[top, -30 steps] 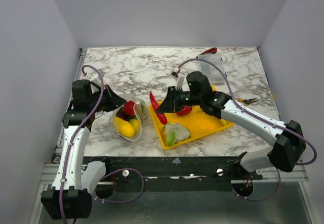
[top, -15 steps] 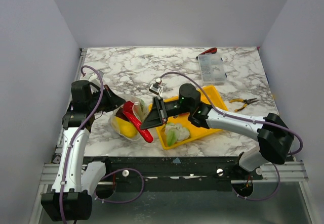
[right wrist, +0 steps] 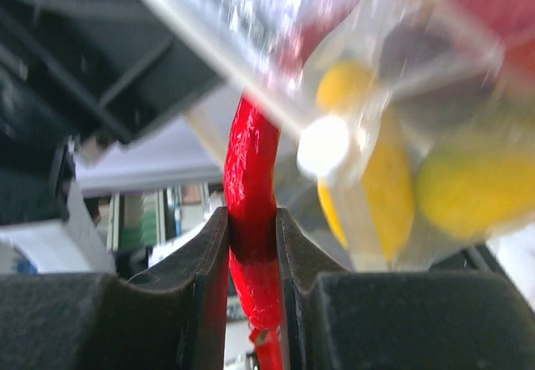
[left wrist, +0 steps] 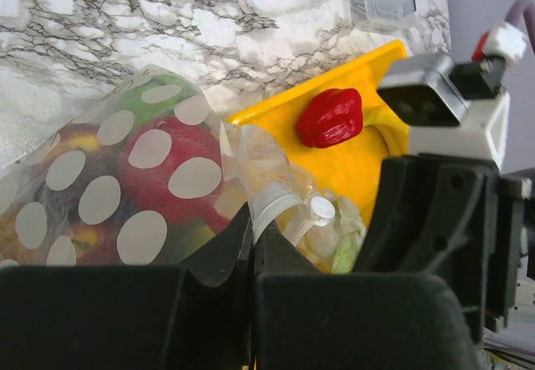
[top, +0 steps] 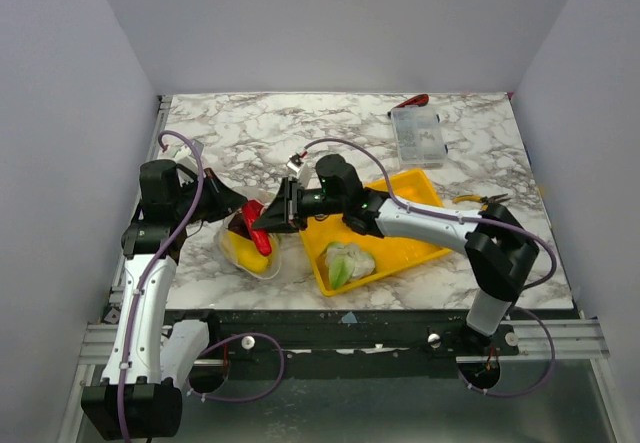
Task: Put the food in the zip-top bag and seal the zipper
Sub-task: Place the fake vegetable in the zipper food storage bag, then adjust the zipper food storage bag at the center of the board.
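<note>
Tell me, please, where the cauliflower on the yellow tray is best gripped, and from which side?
Probably grip the cauliflower by its rounded white head, coming straight down from above and closing across its shorter width. It lies low in the near-left corner of the yellow tray, so the rim likely blocks a sideways approach.

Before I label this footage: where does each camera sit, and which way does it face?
Top external: above and behind the bases, looking down at the table; both arms show.
Left wrist: on the left arm, facing the zip-top bag; its jaws pinch the bag's mouth.
Right wrist: on the right arm, facing the bag; its jaws clamp the red chili.
All three share the bag.
</note>
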`<state>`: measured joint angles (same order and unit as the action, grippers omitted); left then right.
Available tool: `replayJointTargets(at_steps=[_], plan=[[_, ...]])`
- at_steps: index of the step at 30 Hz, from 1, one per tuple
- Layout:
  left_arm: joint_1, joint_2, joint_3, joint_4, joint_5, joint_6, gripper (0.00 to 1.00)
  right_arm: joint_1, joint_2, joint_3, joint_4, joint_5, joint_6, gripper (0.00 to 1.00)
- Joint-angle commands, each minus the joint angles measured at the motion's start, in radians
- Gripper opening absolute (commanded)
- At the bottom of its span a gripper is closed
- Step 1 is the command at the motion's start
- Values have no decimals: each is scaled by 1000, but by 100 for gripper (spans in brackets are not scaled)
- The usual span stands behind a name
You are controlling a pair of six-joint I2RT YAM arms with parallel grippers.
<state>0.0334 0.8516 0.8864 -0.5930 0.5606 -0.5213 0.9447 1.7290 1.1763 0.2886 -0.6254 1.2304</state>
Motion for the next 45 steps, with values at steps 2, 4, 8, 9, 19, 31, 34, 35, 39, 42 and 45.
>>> replayJointTargets(at_steps=[2, 4, 8, 9, 19, 31, 34, 35, 39, 42, 45], plan=[[3, -27, 9, 16, 9, -6, 0, 9, 102, 104, -61, 250, 9, 14], [4, -29, 7, 9, 9, 1, 0, 11, 109, 117, -66, 304, -18, 28], [4, -34, -5, 11, 1, 6, 0, 15, 95, 192, -248, 328, -174, 47], [5, -33, -9, 14, 1, 6, 0, 16, 76, 187, -268, 326, -204, 49], [4, -17, -3, 15, -17, 3, 0, 44, -163, 20, -498, 326, -593, 58], [4, -16, -2, 16, -14, -17, 0, 160, -97, -64, -353, 416, -532, 42], [4, -18, -1, 9, -14, -16, 0, 167, -58, -40, -332, 444, -513, 42], [4, -20, -1, 8, -16, -16, 0, 166, -44, -33, -324, 453, -506, 40], [4, -23, -6, 0, -21, -16, 0, 167, -14, 1, -316, 519, -490, 33], [5, -28, -7, -10, -29, -12, 0, 166, -15, 33, -343, 524, -487, 38], [4, -38, -6, -17, -41, -5, 0, 166, -46, 7, -338, 503, -465, 42]])
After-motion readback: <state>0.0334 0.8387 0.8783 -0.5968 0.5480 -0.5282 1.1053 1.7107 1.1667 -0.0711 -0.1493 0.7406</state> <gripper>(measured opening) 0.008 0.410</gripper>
